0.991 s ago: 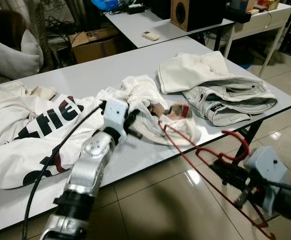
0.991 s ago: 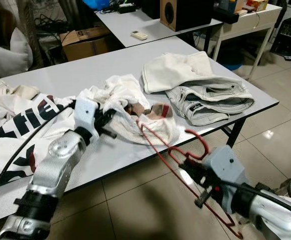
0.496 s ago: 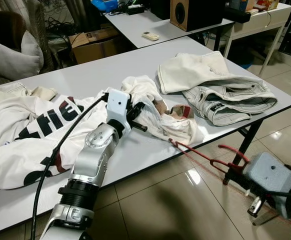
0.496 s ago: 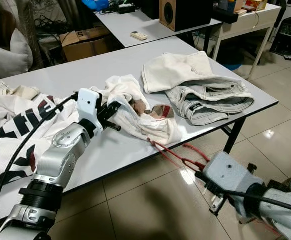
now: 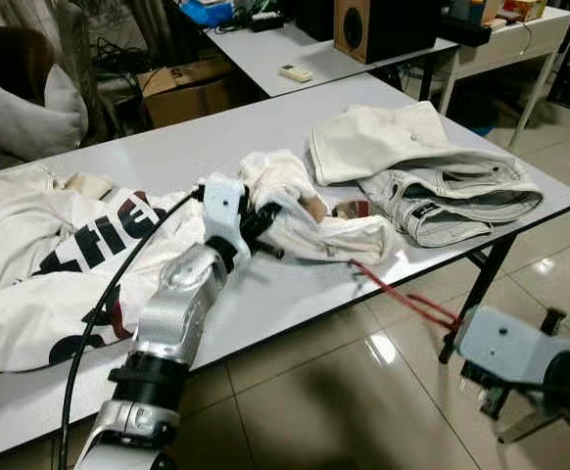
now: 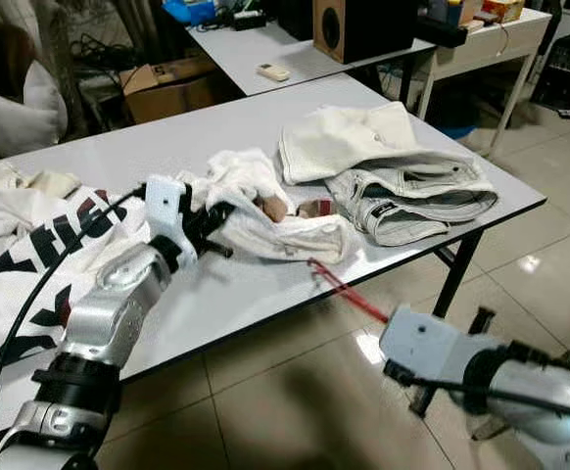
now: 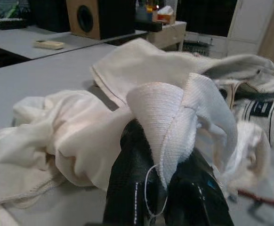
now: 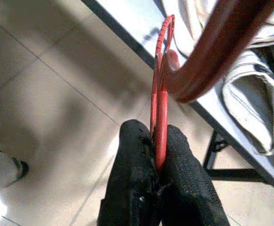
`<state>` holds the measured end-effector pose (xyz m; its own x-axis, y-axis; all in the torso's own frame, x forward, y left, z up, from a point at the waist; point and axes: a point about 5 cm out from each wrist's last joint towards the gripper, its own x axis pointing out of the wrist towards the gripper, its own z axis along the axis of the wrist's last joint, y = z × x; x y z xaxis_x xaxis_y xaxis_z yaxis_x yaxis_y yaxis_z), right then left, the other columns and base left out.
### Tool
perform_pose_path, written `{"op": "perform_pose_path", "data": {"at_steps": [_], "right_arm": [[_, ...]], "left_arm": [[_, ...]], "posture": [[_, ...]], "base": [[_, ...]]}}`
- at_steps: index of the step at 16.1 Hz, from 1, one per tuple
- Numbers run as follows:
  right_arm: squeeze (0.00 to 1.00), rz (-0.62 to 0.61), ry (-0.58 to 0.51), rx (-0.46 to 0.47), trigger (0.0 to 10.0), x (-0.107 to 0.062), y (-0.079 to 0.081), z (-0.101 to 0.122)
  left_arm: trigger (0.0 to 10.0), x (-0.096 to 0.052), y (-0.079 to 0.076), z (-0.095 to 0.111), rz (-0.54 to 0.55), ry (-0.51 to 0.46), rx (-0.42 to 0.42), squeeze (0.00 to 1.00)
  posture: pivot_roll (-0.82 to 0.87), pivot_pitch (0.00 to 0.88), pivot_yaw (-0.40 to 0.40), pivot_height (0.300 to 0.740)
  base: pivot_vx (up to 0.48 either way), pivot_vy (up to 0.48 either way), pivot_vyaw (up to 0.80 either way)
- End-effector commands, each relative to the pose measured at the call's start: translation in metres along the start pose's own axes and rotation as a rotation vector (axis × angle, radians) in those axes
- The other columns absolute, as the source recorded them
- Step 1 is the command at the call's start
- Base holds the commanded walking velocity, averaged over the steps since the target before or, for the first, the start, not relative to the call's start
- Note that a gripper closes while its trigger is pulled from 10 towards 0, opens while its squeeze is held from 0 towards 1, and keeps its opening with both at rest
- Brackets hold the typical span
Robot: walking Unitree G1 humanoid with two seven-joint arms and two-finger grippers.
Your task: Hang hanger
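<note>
- Setting: a tiled room with a long grey desk (image 5: 295, 294); behind it stand a second table with a black speaker (image 5: 383, 24), a cardboard box (image 5: 182, 88) and a cushion (image 5: 25, 113).
- Landmark: a crumpled white garment (image 5: 305, 211) lies near the middle of the desk. Beside it, toward the desk's far corner, rest a cream garment (image 5: 383, 137) and folded pale jeans (image 5: 451, 201); on its other side spreads a white printed shirt (image 5: 60, 264).
- Left hand (image 7: 167, 176): clamped on a ribbed hem of the white garment, which it holds raised off the desk top.
- Right hand (image 8: 158, 165): pressed together on the thin bar of the red hanger (image 8: 161, 94), below the desk edge, over the floor.
- Red hanger: its far end runs up from the right hand and ends in the open just short of the white garment at the desk edge; its hook curves close to the wrist camera.
- Step in hand, as judged: threading the hanger into the garment.
- Doing it well, as judged: keep the hem lifted and taut so the opening stays wide, and slide the hanger along its own length without snagging cloth or dragging the garment off the desk.
</note>
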<state>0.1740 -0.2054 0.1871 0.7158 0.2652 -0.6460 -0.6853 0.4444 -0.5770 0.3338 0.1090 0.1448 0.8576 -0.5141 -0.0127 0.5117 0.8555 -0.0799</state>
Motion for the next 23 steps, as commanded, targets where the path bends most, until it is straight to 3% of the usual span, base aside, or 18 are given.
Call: {"op": "perform_pose_path", "data": {"at_steps": [1,4,6,10,16,21,23], "right_arm": [[0.0,0.017,-0.003,-0.017,10.0,-0.003,0.0,0.005],[0.0,0.067,-0.114,-0.046,10.0,-0.007,0.001,0.028],[0.0,0.082,-0.142,-0.051,10.0,-0.005,0.003,0.033],[0.0,0.074,-0.143,-0.054,10.0,-0.006,0.0,0.034],[0.0,0.001,-0.158,-0.063,10.0,-0.016,-0.022,0.039],[0.0,0.055,-0.075,-0.044,10.0,-0.009,-0.017,0.02],[0.0,0.007,0.0,-0.061,10.0,-0.004,-0.022,0.006]], "left_arm": [[0.0,-0.004,0.008,-0.002,0.028,0.01,0.009,0.0],[0.0,-0.002,0.022,-0.019,0.136,0.107,0.045,0.0],[0.0,0.001,0.024,-0.021,0.175,0.116,0.056,0.0],[0.0,0.005,0.022,-0.02,0.166,0.112,0.061,0.0],[0.0,0.004,0.025,-0.027,0.173,0.134,0.088,0.0],[0.0,0.004,0.023,-0.025,0.157,0.115,0.076,0.0],[0.0,0.007,0.017,-0.019,0.098,0.08,0.067,0.0]], "posture": [[-0.25,0.0,0.132,0.74],[-0.25,0.0,0.128,0.74],[-0.25,0.0,0.127,0.74],[-0.26,0.0,0.126,0.74],[-0.26,0.0,0.116,0.74],[-0.26,0.0,0.112,0.74],[-0.26,0.0,0.112,0.74]], "base": [[0.0,0.0,0.0],[0.0,0.0,0.0],[0.0,0.0,0.0],[0.0,0.0,0.0],[0.0,0.0,0.0],[0.0,0.0,0.0],[0.0,0.0,0.0]]}}
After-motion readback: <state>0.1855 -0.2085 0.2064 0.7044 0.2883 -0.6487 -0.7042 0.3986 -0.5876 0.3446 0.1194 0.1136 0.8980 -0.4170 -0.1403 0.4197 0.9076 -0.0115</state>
